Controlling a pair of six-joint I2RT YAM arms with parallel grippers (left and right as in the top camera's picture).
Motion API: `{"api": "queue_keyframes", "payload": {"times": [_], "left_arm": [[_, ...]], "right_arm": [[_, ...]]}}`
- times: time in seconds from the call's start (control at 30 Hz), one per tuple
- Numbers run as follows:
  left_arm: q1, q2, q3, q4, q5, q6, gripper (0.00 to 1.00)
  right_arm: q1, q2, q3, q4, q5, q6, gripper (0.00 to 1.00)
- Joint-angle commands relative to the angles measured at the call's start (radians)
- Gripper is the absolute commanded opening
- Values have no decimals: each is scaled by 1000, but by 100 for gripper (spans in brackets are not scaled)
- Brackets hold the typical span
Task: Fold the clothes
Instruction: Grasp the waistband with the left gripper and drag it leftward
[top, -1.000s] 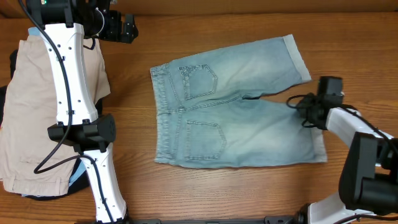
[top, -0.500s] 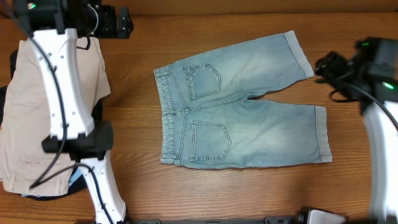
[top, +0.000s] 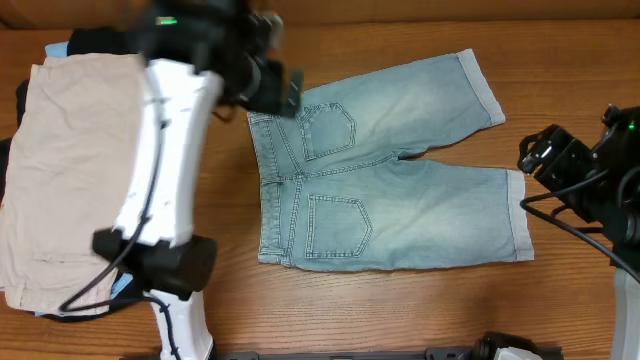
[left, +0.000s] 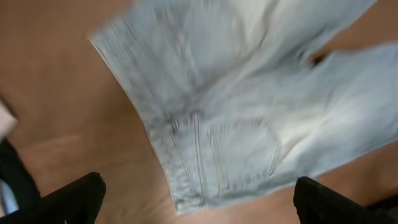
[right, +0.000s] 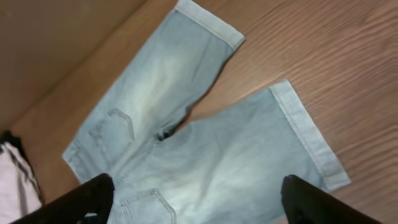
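Observation:
The clothes, a pair of faded light-blue denim shorts (top: 390, 190), lie flat on the wooden table with back pockets up, waistband to the left and cuffed legs to the right. My left gripper (top: 280, 88) hovers open over the far corner of the waistband. In the left wrist view the blurred shorts (left: 249, 106) fill the frame above my left gripper (left: 199, 208), which holds nothing. My right gripper (top: 540, 155) hangs open just right of the leg cuffs, clear of them. The right wrist view shows both legs of the shorts (right: 205, 137) below my right gripper (right: 199, 205), nothing between its fingers.
A stack of beige folded garments (top: 70, 170) with dark and blue cloth under it sits along the left side of the table. The left arm's white links (top: 165, 170) stand between that stack and the shorts. The table's far edge (top: 400, 15) runs behind the shorts.
My right gripper has opened, let go of the shorts' legs and lifted off to the right. My left arm has swung from the far left corner over the waistband.

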Motion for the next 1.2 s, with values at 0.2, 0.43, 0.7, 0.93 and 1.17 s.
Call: {"api": "queue_keyframes", "payload": {"times": [0.2,0.43,0.7,0.93,1.17], "left_arm": [[-63,4,-418,263,-40,-70,100],[-55,4,-631,460,-25,-81,100],[-39,4,-850,649,-41,-175,100],[-15,4,-988,781,-43,-208,100],[80,4,-1019,805,-100,-203,100]], "right_arm": [[0,51,-4,-27,28,-41,91],[0,117,-4,-42,14,-41,83],[0,174,-5,-63,14,-40,77],[0,187,-6,-63,14,-40,76],[10,192,-6,-63,13,-40,76]]}}
